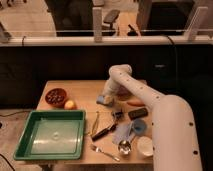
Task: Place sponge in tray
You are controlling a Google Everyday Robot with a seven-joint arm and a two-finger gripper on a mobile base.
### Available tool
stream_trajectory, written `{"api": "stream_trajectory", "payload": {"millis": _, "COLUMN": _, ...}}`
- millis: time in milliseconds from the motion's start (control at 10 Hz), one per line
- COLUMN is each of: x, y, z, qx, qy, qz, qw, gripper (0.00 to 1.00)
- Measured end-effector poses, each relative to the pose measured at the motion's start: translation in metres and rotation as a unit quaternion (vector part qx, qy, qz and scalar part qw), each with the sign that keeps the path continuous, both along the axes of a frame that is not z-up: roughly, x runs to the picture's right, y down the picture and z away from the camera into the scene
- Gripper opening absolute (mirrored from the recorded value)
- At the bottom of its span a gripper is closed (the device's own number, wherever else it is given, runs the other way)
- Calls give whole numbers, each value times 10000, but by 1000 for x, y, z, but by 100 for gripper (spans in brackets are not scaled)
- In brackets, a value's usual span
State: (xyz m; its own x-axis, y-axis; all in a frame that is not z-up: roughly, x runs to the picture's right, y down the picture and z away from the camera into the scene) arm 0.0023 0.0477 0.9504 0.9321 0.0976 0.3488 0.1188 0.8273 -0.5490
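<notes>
A green tray [30, 145] sits at the front left of the wooden table. A pale blue and yellow sponge [104, 99] lies at the middle of the table's back half. My white arm reaches in from the right, and my gripper [108, 94] is right at the sponge, closing on it. The arm hides the fingers.
A dark bowl [55, 96] and an orange [70, 104] sit at the back left. Tongs [94, 125], a dark-handled utensil [106, 131], a fork [104, 152], a shiny metal cup, a blue cup [138, 127], a white cup [145, 146], a carrot [135, 103] and a black bar [137, 113] lie right of the tray.
</notes>
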Motion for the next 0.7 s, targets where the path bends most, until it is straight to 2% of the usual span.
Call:
{"api": "stream_trajectory", "payload": {"millis": 500, "x": 14, "y": -18, "z": -9, "qx": 136, "qy": 10, "qz": -15, "qw": 9999, "gripper": 4}}
{"api": "stream_trajectory", "payload": {"millis": 700, "x": 14, "y": -30, "z": -18, "qx": 243, "qy": 40, "qz": -1, "qw": 9997, "gripper": 14}}
